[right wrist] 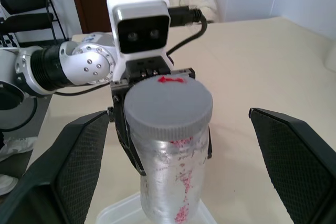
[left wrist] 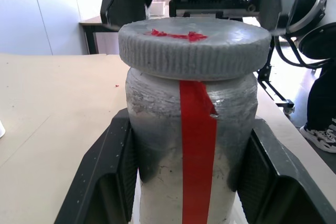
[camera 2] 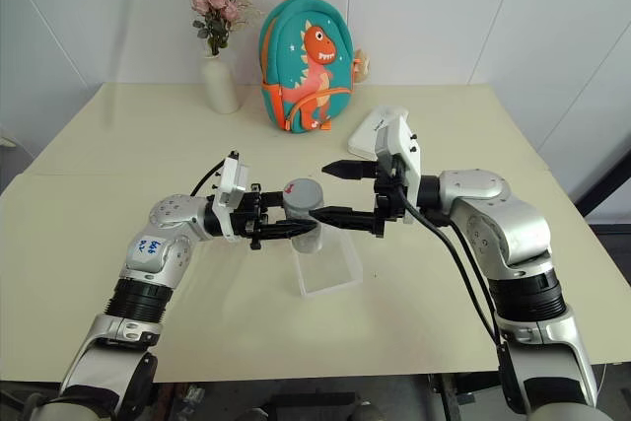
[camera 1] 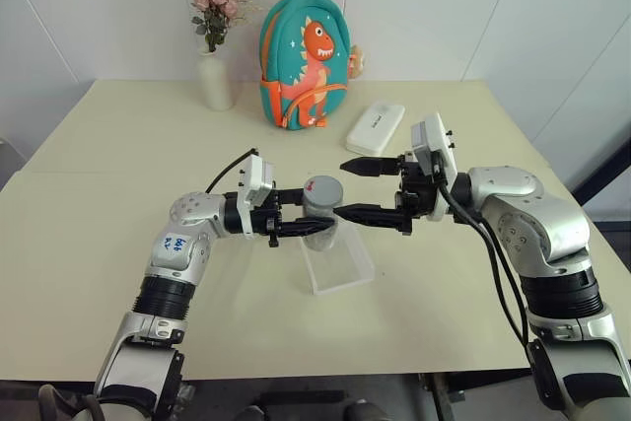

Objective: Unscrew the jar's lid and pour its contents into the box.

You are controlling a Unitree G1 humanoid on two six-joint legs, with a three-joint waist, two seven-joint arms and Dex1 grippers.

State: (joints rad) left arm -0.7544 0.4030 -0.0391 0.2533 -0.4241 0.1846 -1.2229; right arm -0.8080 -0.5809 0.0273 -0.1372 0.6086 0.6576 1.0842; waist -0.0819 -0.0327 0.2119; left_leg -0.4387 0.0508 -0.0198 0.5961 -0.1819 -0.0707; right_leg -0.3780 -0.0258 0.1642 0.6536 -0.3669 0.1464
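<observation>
The jar (left wrist: 157, 129), clear with a red stripe down its label, stands upright in the air with my left gripper (camera 1: 314, 227) shut on its body. The grey lid (camera 1: 322, 189) sits on top of the jar, with a red mark on it. Directly below lies the box (camera 1: 340, 268), a shallow clear tray on the table. My right gripper (camera 1: 340, 189) comes in from the right at lid height, open, with one finger on each side of the lid and apart from it. The contents cannot be made out through the jar wall.
At the back of the cream table (camera 1: 118, 204) stand a white vase with flowers (camera 1: 215, 81) and a teal dinosaur backpack (camera 1: 306, 61). A white rounded case (camera 1: 375, 128) lies behind my right gripper.
</observation>
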